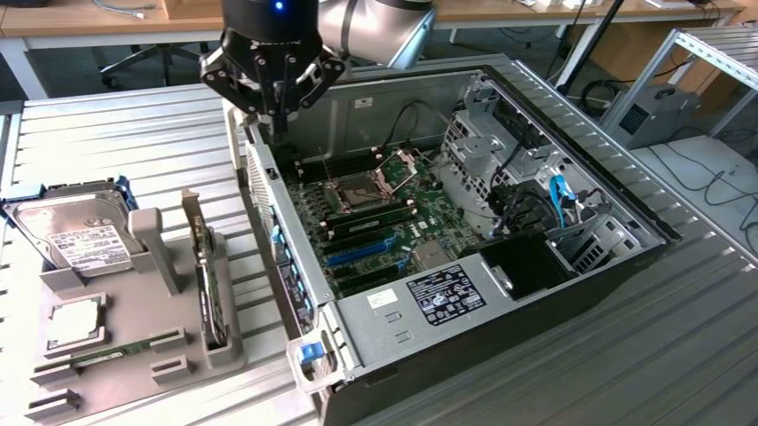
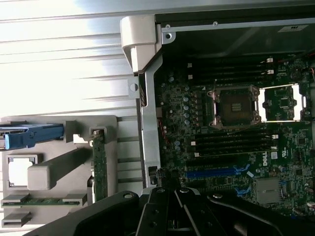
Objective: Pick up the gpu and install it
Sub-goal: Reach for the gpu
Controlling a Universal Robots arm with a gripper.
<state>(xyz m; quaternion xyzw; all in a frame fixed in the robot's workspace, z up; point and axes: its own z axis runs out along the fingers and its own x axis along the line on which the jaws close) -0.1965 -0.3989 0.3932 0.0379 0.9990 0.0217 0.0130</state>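
Observation:
The gpu (image 1: pixel 211 286) stands on edge in a slot of the grey holder (image 1: pixel 142 364) at the exterior view's left, its silvery bracket at the far end. In the wrist view the gpu (image 2: pixel 100 164) shows edge-on as a thin green strip. My gripper (image 1: pixel 276 114) hangs over the far left corner of the open computer case (image 1: pixel 391 311), above the case wall and well away from the gpu. Its fingers are shut with nothing between them. The gripper (image 2: pixel 170 216) linkages show dark over the motherboard (image 2: pixel 231 137).
The holder also carries a silver hard drive (image 1: pixel 77 235) in a blue frame, a processor chip (image 1: pixel 74 324) and a memory stick (image 1: pixel 105 358). Inside the case lie an empty processor socket (image 1: pixel 355 191), a blue card slot (image 1: pixel 361 253), drive cages and cables (image 1: pixel 556 200).

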